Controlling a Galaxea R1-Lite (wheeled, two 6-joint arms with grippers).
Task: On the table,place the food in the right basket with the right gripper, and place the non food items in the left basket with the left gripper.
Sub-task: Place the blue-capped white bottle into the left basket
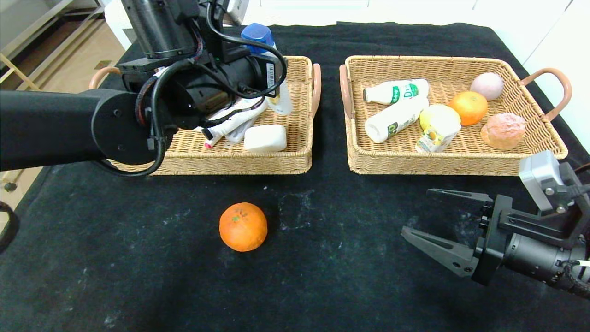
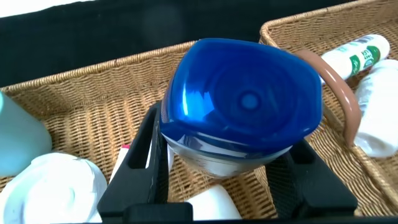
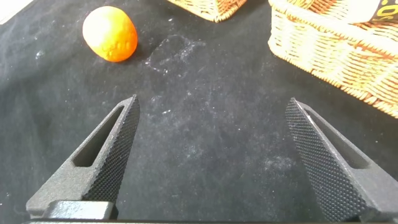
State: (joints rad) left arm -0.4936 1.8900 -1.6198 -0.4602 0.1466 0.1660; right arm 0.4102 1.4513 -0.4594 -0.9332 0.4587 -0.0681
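My left gripper (image 2: 221, 158) is shut on the white bottle with the blue cap (image 2: 242, 102), which it holds cap up over the left basket (image 1: 230, 163). The head view shows that cap (image 1: 257, 34) above the arm near the basket's far side. A crumpled white tube with a red tip (image 1: 230, 124) lies in that basket. An orange (image 1: 243, 226) sits on the black table in front of the baskets, also in the right wrist view (image 3: 110, 33). My right gripper (image 1: 417, 211) hovers open and empty at the front right, well to the right of the orange.
The right basket (image 1: 438, 163) holds two milk bottles (image 1: 395, 91), a yellow-white carton (image 1: 438, 129), another orange (image 1: 469, 107), a pale pink ball (image 1: 487, 85) and a rough brownish round item (image 1: 503, 130). A white block (image 1: 265, 138) lies in the left basket.
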